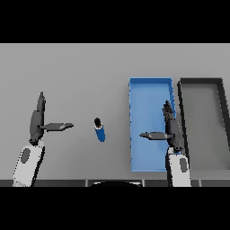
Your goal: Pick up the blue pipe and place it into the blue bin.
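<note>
Counter [81, 72] surface is showing as smooth, flat grey, and the blue pipe [99, 130], a short stubby cylinder with a dark end cap, is lying on it just left of the blue bin [151, 85], apart from both hands. The bin, a shallow rectangular tray with thin walls, is sitting beside a dark-rimmed grey bin [201, 81] of like shape on the far right. The left robot hand [38, 120] is hovering at the left with straight fingers and thumb spread sideways, holding nothing, while the right robot hand [170, 129] is hanging over the blue bin's right edge, likewise spread and empty.
</note>
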`<action>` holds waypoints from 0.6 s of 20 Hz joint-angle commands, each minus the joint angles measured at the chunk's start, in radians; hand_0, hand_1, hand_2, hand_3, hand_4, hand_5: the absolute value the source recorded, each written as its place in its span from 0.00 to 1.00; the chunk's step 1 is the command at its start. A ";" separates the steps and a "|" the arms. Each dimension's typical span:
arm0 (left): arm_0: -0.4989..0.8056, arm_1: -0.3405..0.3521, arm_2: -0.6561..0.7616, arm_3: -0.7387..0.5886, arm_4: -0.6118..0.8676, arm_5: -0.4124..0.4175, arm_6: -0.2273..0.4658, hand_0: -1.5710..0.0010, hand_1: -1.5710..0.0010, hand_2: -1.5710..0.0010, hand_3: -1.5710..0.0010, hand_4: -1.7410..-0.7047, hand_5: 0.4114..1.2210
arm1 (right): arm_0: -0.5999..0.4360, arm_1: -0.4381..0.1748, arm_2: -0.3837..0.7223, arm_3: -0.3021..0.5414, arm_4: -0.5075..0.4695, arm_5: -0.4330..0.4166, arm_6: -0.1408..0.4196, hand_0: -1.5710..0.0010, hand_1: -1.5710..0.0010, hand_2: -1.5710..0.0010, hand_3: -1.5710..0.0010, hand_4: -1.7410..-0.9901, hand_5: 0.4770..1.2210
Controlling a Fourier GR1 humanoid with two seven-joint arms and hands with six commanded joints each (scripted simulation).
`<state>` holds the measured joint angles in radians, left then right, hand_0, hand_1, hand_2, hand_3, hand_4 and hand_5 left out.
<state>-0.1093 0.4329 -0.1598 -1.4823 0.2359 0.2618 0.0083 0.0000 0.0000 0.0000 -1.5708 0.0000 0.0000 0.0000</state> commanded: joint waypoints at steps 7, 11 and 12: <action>-0.029 0.069 -0.028 0.030 0.000 -0.131 -0.045 1.00 1.00 1.00 1.00 0.75 0.23 | -0.028 -0.071 0.030 0.005 0.080 0.014 -0.035 1.00 1.00 1.00 1.00 0.71 0.16; -0.037 0.178 -0.056 0.065 0.004 -0.327 -0.130 1.00 1.00 1.00 1.00 0.75 0.23 | 0.003 -0.147 0.101 -0.059 0.195 0.040 -0.061 1.00 1.00 1.00 1.00 0.73 0.15; -0.038 0.179 -0.063 0.066 -0.002 -0.334 -0.124 1.00 1.00 1.00 1.00 0.75 0.23 | 0.018 -0.155 0.106 -0.055 0.206 0.043 -0.072 1.00 1.00 1.00 1.00 0.73 0.15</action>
<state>-0.1469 0.6118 -0.2233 -1.4162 0.2342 -0.0721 -0.1156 0.0191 -0.1551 0.1061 -1.6257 0.2062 0.0435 -0.0714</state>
